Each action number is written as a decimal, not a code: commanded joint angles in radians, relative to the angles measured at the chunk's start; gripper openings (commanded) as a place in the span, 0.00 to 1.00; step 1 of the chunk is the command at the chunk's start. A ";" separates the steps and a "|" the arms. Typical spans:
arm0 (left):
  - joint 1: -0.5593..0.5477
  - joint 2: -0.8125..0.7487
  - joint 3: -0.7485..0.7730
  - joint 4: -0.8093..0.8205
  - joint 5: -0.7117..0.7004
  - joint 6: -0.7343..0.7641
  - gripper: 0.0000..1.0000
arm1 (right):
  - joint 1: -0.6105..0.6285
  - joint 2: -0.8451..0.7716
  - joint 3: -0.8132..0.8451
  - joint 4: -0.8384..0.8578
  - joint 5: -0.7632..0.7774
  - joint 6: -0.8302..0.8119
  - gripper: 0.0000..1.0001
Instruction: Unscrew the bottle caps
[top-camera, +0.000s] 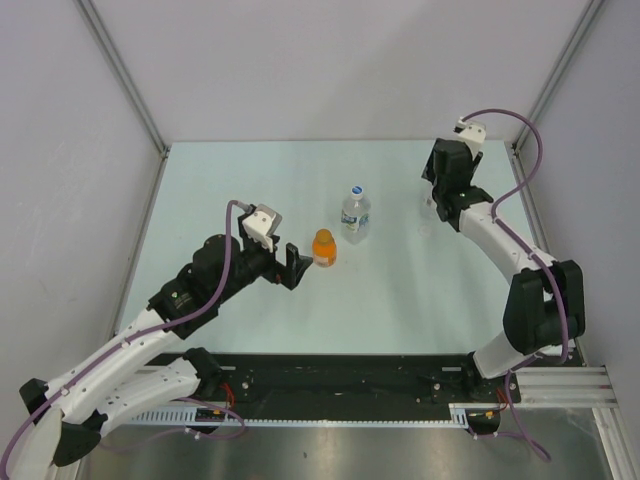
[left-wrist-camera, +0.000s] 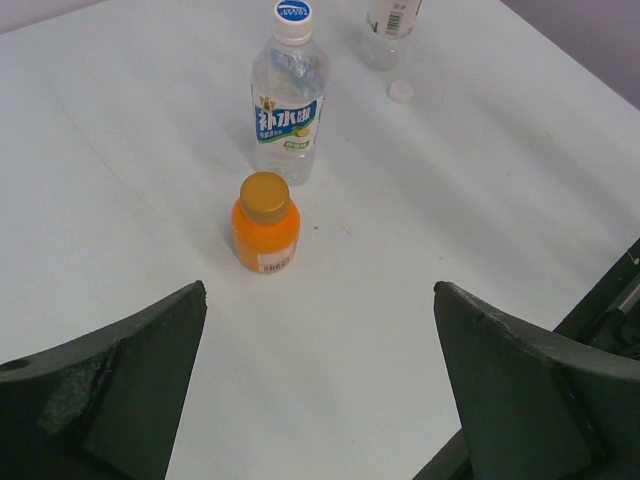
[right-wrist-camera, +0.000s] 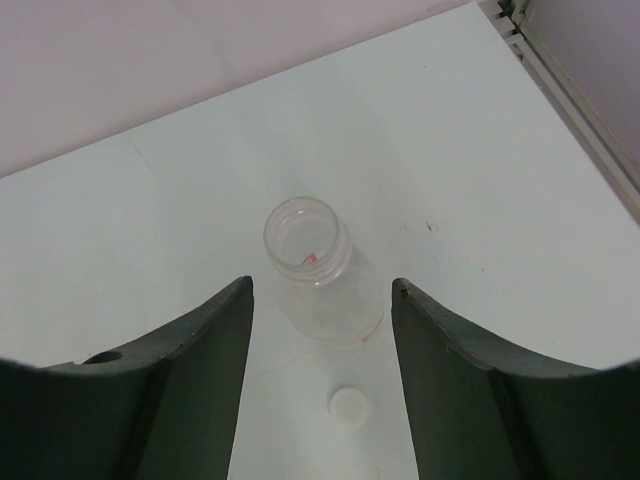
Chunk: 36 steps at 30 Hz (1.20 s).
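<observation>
The squat orange bottle (top-camera: 323, 247) (left-wrist-camera: 265, 238) stands mid-table with its orange cap (left-wrist-camera: 265, 196) on. My left gripper (top-camera: 298, 266) (left-wrist-camera: 320, 292) is open and empty, just short of it. Behind it stands the clear blue-label bottle (top-camera: 355, 217) (left-wrist-camera: 288, 115), with its white and blue cap (left-wrist-camera: 292, 14) on. The slim clear bottle (right-wrist-camera: 325, 290) (left-wrist-camera: 390, 28) stands open, with a trace of red on it. Its whitish cap (right-wrist-camera: 348, 404) (left-wrist-camera: 401, 91) lies on the table beside it. My right gripper (top-camera: 446, 168) (right-wrist-camera: 322, 288) is open and empty above this bottle.
The pale table (top-camera: 250, 180) is closed in by white walls at the left, back and right. A metal frame rail (right-wrist-camera: 570, 90) runs along the right edge near the slim bottle. The arm bases and a black rail (top-camera: 340, 375) line the near edge.
</observation>
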 joint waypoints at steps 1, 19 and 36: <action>-0.002 -0.005 -0.004 0.039 0.014 -0.016 1.00 | 0.023 -0.072 -0.002 -0.049 0.012 0.033 0.61; -0.002 0.036 0.026 0.071 -0.063 -0.112 1.00 | 0.482 -0.462 -0.381 0.351 -0.017 -0.105 0.68; -0.002 0.007 -0.020 0.043 -0.108 -0.226 1.00 | 0.396 -0.135 -0.176 0.318 -0.205 0.001 0.95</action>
